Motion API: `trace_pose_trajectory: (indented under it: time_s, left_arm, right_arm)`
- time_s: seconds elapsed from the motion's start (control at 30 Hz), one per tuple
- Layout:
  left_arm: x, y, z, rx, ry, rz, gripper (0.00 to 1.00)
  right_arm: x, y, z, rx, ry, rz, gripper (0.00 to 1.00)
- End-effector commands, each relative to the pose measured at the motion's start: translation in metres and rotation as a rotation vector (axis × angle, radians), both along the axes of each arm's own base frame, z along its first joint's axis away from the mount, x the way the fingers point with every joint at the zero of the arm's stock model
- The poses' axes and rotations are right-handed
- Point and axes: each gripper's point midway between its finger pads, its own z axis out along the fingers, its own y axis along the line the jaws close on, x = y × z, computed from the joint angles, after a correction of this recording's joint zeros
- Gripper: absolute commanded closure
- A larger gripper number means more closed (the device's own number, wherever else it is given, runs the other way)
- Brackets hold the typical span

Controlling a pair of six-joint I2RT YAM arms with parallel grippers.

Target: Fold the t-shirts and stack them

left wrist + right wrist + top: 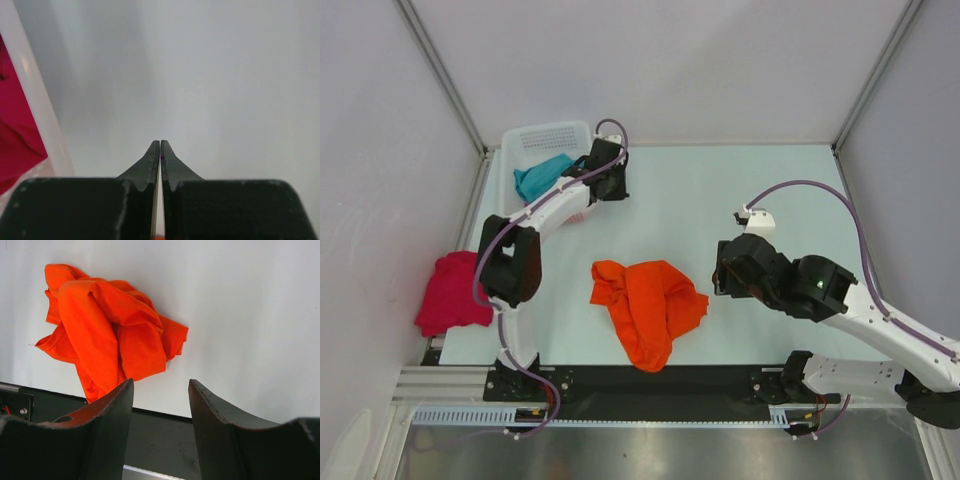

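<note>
White lattice basket (552,135) at the far left corner of the pale table (720,190) (white walls (670,60) around)

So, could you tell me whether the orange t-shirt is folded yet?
Not folded: the orange t-shirt lies bunched in a loose, creased heap.

No readable text in any view.
The orange t-shirt (645,310), the teal t-shirt (542,176), the crimson t-shirt (453,292), the white basket (548,135) and the table (720,190) show no lettering, label, brand mark or number that can be made out.
</note>
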Motion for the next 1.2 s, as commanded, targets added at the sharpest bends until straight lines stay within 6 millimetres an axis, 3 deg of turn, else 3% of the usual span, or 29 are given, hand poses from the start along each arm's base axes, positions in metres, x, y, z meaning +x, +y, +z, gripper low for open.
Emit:
trace_pose_trajectory:
  time_s: [0.0,0.03,0.07,0.17,0.3,0.33,0.4,0.43,0.57,0.9,1.17]
  left_arm:
    - [0.039,0.007,0.001,0.021,-0.061,0.037,0.94]
    - [0.047,0.007,0.003,0.013,-0.064,0.047,0.94]
    - [0.050,0.008,-0.013,0.011,-0.032,0.063,0.95]
    - [0.062,0.013,-0.030,-0.002,-0.004,0.098,0.95]
    - [0.077,0.031,-0.044,0.048,0.007,0.150,0.95]
    - [0.085,0.033,-0.037,0.051,-0.012,0.155,0.95]
    - [0.091,0.045,-0.046,0.081,0.005,0.171,0.95]
    - [0.098,0.051,-0.040,0.086,-0.013,0.191,0.95]
    - [0.108,0.086,-0.043,0.084,0.006,0.286,0.95]
    - [0.102,0.170,-0.049,0.127,0.065,0.505,0.95]
    - [0.098,0.210,-0.054,0.117,0.095,0.597,0.96]
  right_arm:
    - [-0.002,-0.011,0.015,0.026,-0.021,-0.046,0.47]
    - [-0.003,-0.010,0.015,0.028,-0.018,-0.045,0.47]
    - [-0.004,-0.010,0.016,0.031,-0.015,-0.045,0.47]
    - [-0.006,-0.009,0.019,0.035,-0.011,-0.046,0.47]
    - [-0.008,-0.009,0.017,0.025,0.002,-0.048,0.47]
    - [-0.008,-0.008,0.015,0.024,0.005,-0.045,0.47]
    - [-0.008,-0.006,0.014,0.018,0.010,-0.041,0.47]
    - [-0.007,-0.002,0.012,0.012,0.016,-0.035,0.47]
    - [-0.004,0.008,0.008,-0.007,0.023,-0.012,0.47]
    - [0.007,0.033,-0.002,-0.057,0.031,0.051,0.47]
    - [0.006,0.044,-0.004,-0.047,0.038,0.077,0.47]
